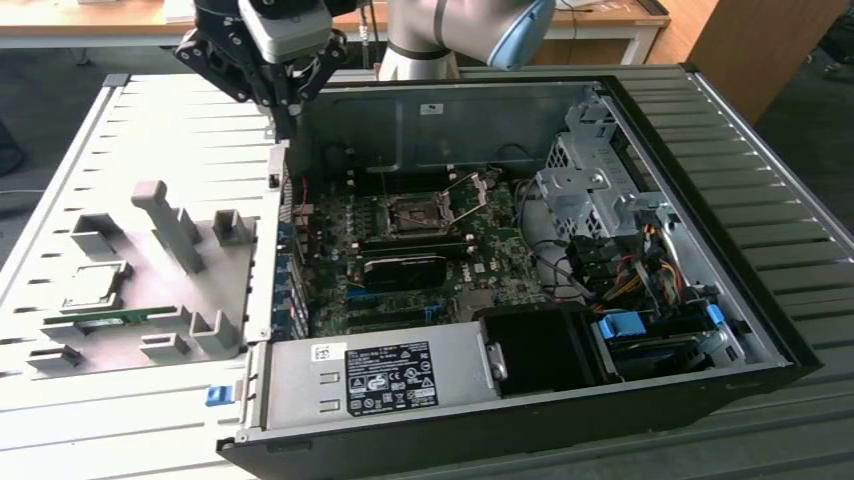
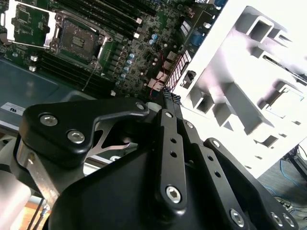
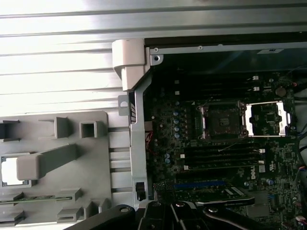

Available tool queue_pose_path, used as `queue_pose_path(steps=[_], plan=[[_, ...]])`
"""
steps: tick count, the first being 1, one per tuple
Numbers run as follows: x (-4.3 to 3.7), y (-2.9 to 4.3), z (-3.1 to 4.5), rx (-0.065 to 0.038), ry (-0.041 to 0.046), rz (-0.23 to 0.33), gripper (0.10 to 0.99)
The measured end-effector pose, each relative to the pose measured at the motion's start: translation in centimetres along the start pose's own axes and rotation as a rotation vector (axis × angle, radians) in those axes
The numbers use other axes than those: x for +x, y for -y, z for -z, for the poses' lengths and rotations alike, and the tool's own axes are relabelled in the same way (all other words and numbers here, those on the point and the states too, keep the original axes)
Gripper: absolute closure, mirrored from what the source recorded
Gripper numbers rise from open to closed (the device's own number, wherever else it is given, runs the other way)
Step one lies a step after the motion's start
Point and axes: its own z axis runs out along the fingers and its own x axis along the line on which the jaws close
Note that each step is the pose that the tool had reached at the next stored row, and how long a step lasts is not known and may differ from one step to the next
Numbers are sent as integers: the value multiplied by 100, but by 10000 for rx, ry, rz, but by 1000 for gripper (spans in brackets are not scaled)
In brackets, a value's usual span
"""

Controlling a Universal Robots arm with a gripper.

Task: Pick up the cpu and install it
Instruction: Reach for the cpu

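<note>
So far nothing is installed: the cpu [image 1: 91,285] lies in its tray [image 1: 114,345] beside the case [image 1: 441,125], the socket [image 1: 411,213] stands open and bare, and the tool [image 2: 168,96] hovers clenched and empty.

We are seeing a silver-grey tubular arm [image 1: 434,35] wearing a pale blue joint cap [image 1: 523,30], and a matte black gripper [image 2: 169,97] whose flat linkage bars [image 2: 171,153] are carrying shiny round silver screws [image 2: 173,193].
</note>
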Motion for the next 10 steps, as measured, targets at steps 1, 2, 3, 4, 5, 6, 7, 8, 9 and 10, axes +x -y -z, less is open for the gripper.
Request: queue_pose_path(steps=[1,2,3,4,5,6,7,8,9,10], plan=[[3,0,-1,0,0,0,980],[6,0,-1,0,0,0,980],[10,1,-2,0,0,0,980],[13,1,-3,0,0,0,980],[15,1,-4,0,0,0,980],[18,2,-4,0,0,0,980],[22,2,-5,0,0,-1,980],[24,2,-5,0,0,0,980],[27,2,-5,0,0,0,980],[30,2,-6,0,0,0,980]])
